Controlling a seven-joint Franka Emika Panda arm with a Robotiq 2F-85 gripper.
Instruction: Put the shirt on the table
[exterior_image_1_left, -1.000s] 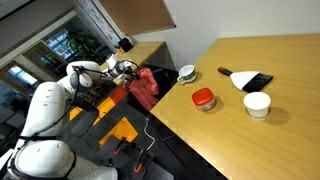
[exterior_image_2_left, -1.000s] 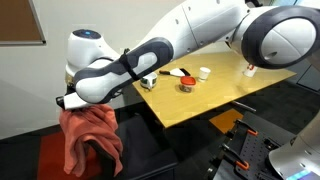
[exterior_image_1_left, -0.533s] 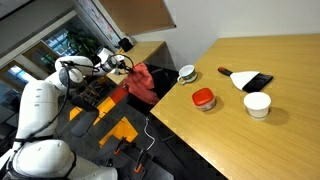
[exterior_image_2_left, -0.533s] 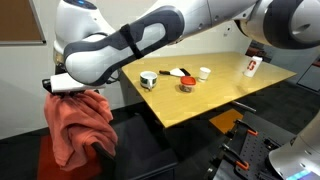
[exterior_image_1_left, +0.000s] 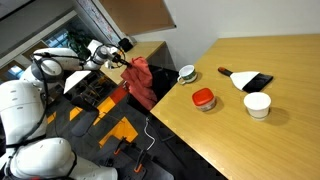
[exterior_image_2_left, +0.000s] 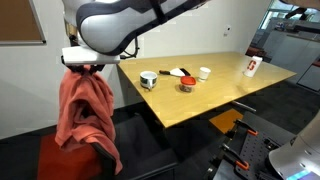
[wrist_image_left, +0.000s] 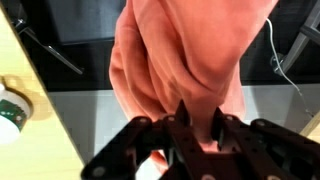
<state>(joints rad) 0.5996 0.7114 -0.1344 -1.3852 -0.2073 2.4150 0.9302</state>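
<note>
Fingers: the dark fingers (wrist_image_left: 182, 118) enter from the lower edge of the wrist view. They are closed on a bunched fold of pink cloth, which fills the gap between them.
Gripper: the gripper (wrist_image_left: 197, 125) points downward and sits at upper left in an exterior view (exterior_image_2_left: 82, 66). It grips the garment at its topmost point.
Shirt: the shirt (exterior_image_2_left: 85, 120) hangs in long folds straight below the grip, at the left of the frame. It is off the table and apart from the table's near edge. Holding it from the top probably lets its weight gather it into one column for carrying.
Arm: the white arm (exterior_image_1_left: 62, 62) reaches across the upper left of the frame to the cloth (exterior_image_1_left: 140, 78).
Table: the wooden table (exterior_image_1_left: 240, 140) fills the right of the frame, with broad bare wood in the lower right.
Objects on table: a red-lidded container (exterior_image_1_left: 203, 98), a white cup (exterior_image_1_left: 257, 105) and a small mug (exterior_image_1_left: 186, 73) are grouped near centre.
Step judged: the shirt is lifted but not yet carried over the tabletop.
Risk judged: trailing hems may catch the table edge or sweep the mug, so the bare wood is the safer place to set it down.
</note>
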